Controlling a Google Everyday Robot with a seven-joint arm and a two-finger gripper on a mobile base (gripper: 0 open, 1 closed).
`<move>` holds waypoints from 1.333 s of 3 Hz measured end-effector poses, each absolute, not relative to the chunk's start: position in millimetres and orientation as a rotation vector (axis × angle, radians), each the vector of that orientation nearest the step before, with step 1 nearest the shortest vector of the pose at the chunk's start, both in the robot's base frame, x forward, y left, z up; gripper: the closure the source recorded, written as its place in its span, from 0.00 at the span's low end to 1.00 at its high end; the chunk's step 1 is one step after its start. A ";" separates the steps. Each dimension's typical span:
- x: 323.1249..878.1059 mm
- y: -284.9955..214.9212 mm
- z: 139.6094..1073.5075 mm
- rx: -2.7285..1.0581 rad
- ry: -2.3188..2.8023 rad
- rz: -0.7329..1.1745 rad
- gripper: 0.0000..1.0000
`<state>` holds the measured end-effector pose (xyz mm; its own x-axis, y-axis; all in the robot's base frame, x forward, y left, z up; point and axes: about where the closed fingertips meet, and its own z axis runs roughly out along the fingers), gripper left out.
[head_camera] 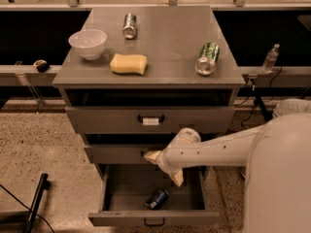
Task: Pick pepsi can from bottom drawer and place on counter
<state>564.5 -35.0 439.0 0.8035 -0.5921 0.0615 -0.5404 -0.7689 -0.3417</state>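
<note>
The pepsi can (156, 198) lies on its side in the open bottom drawer (151, 217), near the middle of its floor. My gripper (164, 167) hangs over the drawer, just above and slightly right of the can, in front of the middle drawer. Its pale fingers (177, 176) are spread apart and hold nothing. The white arm reaches in from the right. The counter (165, 38) is the grey top of the cabinet above.
On the counter lie a white bowl (88, 43), a yellow sponge (128, 63), a silver can (129, 25) and a green-patterned can (207, 58). The top drawer (150, 119) carries a white label. A water bottle (270, 58) stands at the right.
</note>
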 end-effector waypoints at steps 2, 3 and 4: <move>554.5 9.0 383.1 -2.700 0.387 -0.187 0.00; 554.7 8.3 379.8 -2.705 0.396 -0.178 0.00; 563.6 -12.5 354.1 -2.736 0.471 -0.185 0.00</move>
